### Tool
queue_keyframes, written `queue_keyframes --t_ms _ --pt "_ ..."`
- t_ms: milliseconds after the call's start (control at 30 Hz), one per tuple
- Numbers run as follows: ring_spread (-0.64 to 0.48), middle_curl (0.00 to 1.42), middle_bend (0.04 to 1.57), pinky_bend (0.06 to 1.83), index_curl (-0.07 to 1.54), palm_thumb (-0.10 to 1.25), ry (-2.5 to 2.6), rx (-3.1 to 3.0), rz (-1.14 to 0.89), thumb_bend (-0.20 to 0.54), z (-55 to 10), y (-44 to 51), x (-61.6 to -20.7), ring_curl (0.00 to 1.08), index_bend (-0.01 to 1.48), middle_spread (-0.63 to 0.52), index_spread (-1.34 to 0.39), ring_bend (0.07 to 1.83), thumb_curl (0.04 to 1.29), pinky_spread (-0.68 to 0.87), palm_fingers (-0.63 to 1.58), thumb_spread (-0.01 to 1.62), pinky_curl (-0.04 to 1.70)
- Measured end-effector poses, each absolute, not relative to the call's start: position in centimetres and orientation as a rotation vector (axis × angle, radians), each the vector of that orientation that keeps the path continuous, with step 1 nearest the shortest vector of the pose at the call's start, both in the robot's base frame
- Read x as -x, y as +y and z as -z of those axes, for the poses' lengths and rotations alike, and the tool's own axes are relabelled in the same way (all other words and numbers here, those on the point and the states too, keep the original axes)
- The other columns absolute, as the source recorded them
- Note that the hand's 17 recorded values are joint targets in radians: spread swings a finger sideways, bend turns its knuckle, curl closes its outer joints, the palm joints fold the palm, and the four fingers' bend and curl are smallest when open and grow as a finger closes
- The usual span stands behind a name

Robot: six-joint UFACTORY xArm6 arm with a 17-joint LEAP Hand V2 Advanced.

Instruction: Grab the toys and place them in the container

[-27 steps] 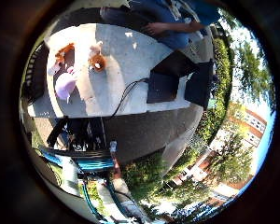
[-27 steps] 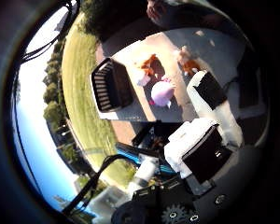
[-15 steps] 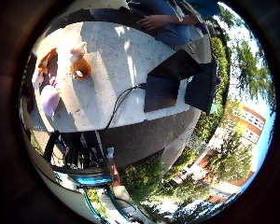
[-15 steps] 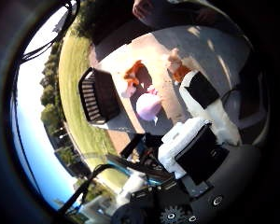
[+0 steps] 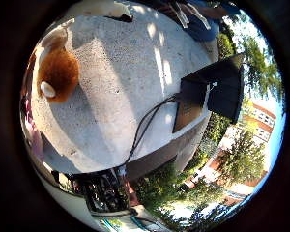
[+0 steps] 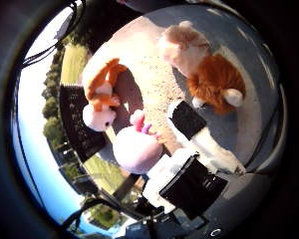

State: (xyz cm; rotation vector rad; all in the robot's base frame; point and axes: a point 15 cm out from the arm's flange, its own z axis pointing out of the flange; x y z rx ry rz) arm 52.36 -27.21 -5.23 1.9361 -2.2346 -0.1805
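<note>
Thumb-side palm view alone showed the hand (image 6: 197, 159), one finger extended and holding nothing, near a round pink plush (image 6: 135, 148), beside an orange-white plush (image 6: 100, 97), a fuzzy lion (image 6: 214, 82) and the black slatted container (image 6: 77, 124) on the speckled table (image 5: 116, 72).

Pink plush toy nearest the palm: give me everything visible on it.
The pink plush toy is a rounded, soft-looking pale pink body with a small pink-and-white knob and darker pink bits on top. It lies on the pale speckled table, near its edge, beside the orange-and-white plush and close to the dark slatted container. It fills a fair part of the thumb side view, so it is close to the palm. The hand has a white and black finger next to it; contact cannot be told.
</note>
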Motion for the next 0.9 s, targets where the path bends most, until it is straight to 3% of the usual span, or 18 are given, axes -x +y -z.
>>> queue_keyframes --t_ms 200,300,367,433,500,667,900 --pt "0.34 0.33 0.21 0.64 0.26 0.57 -2.21 -1.918 0.221 -0.016 7.2 -26.3 -51.4 0.37 0.15 0.06 -0.02 0.56 0.38 0.51 0.54 1.15 0.24" --pt "0.32 0.35 0.27 0.82 0.24 0.62 -2.202 -1.912 0.237 -0.012 7.9 -26.0 -51.1 0.38 0.13 0.01 -0.07 0.67 0.39 0.52 0.84 1.14 0.26" --pt "0.25 0.42 0.44 0.94 0.22 0.67 -2.195 -1.911 0.247 -0.009 8.1 -25.8 -50.9 0.43 0.13 -0.04 -0.17 0.78 0.4 0.49 1.17 1.13 0.32" --pt "0.21 0.49 0.59 1.03 0.22 0.71 -2.18 -1.905 0.274 -0.004 8.2 -25.4 -50.4 0.49 0.13 -0.05 -0.23 0.9 0.41 0.46 1.26 1.12 0.37" --pt "0.13 0.59 0.79 1.1 0.22 0.8 -2.167 -1.894 0.306 0.012 8.2 -25.2 -49.7 0.57 0.19 -0.09 -0.31 1.09 0.44 0.42 1.21 1.1 0.43" --pt "0.02 0.74 1.0 1.31 0.23 0.98 -2.167 -1.872 0.351 0.042 7.6 -25.6 -48.7 0.68 0.33 -0.15 -0.48 1.24 0.52 0.33 1.14 1.05 0.55" --pt "-0.05 0.87 1.13 1.44 0.28 1.0 -2.158 -1.824 0.435 0.005 -1.2 -27.0 -46.8 0.75 0.5 -0.19 -0.66 1.34 0.6 0.24 1.02 1.07 0.66"
